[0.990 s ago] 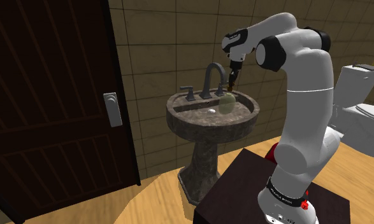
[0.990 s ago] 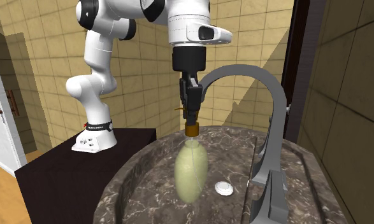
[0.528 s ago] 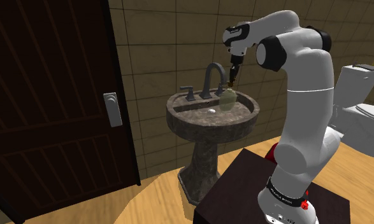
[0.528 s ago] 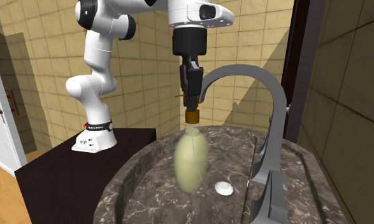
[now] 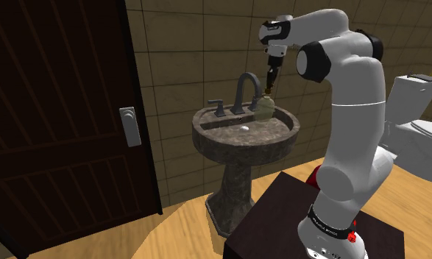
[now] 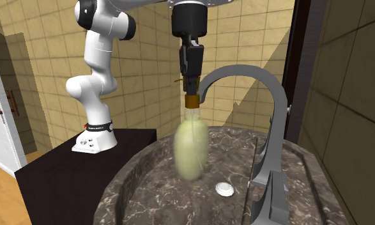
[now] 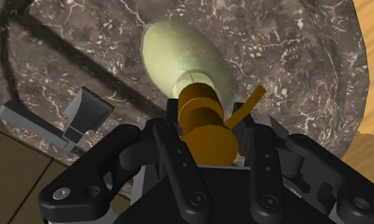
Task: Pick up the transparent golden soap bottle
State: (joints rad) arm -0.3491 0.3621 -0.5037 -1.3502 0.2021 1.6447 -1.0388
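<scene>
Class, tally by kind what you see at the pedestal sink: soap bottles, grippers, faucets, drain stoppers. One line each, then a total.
soap bottle, pale yellow-green, clasped at its brown cap: 1
gripper: 1
faucet: 1
drain stopper: 1
Total: 4

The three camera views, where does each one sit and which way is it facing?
Shoulder view: beside and slightly behind the stand, looking down toward the sink and door; most of the arm shows.
Second exterior view: low at the sink's rim, facing back at the arm and stand, faucet at its right.
Wrist view: on the hand, looking down along the gripper at the soap bottle; both black fingers show.
Shared: the first two show the gripper clasping the soap bottle above the sink.
</scene>
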